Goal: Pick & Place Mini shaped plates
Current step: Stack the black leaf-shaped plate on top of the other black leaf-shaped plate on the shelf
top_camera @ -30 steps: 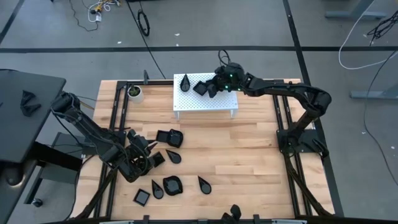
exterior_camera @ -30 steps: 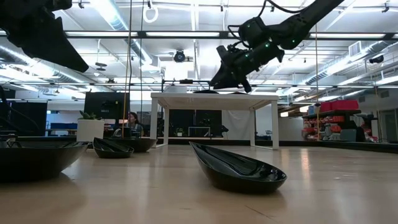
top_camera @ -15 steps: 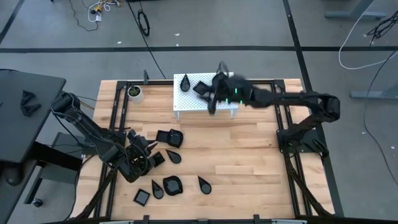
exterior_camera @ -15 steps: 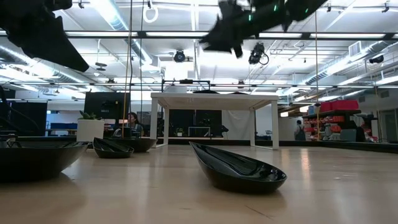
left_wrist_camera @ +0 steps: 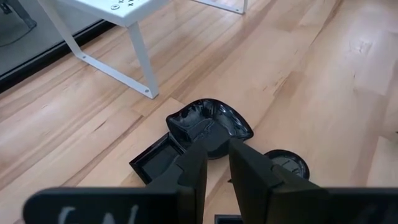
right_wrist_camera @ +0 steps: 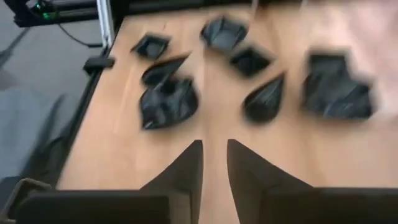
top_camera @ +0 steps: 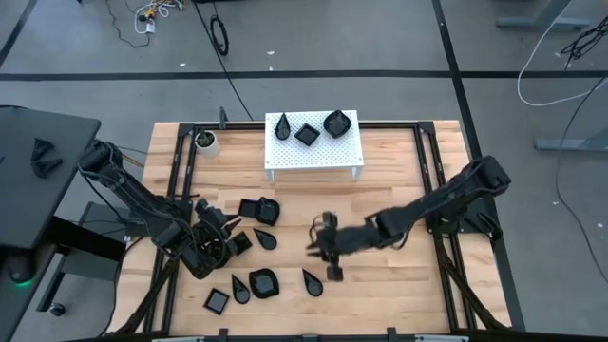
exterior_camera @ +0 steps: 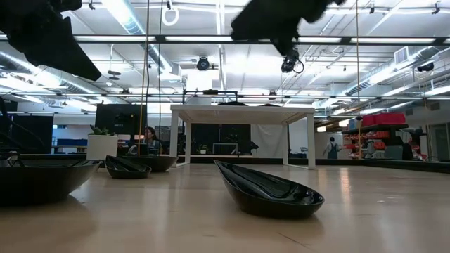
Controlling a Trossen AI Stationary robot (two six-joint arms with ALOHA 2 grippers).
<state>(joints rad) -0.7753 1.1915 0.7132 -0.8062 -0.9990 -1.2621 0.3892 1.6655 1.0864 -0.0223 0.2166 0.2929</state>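
Three glossy black mini plates sit on the white perforated stand (top_camera: pixel 313 152): a teardrop (top_camera: pixel 283 124), a square (top_camera: pixel 307 134) and a shell (top_camera: pixel 336 123). Several more lie flat on the wood at the left and near side, among them a shell plate (top_camera: pixel 263 281) and a teardrop (top_camera: pixel 312 281). My right gripper (top_camera: pixel 318 249) hangs over the table's middle, empty and slightly open, pointing left at those plates (right_wrist_camera: pixel 168 102). My left gripper (top_camera: pixel 217 245) waits well above the left plates, slightly open, just short of a shell plate (left_wrist_camera: pixel 208 121).
A small white cup (top_camera: pixel 205 141) stands at the far left corner. Black rails (top_camera: pixel 180 180) run along the table's left and right sides. In the low view a teardrop plate (exterior_camera: pixel 271 193) lies close to the camera. Bare wood lies right of centre (top_camera: pixel 389 199).
My right gripper left the white stand, rose, then swung toward the near edge and the left, coming down over the table's middle and turning to face the plates on the left. The shell plate stayed on the stand where the gripper had been.
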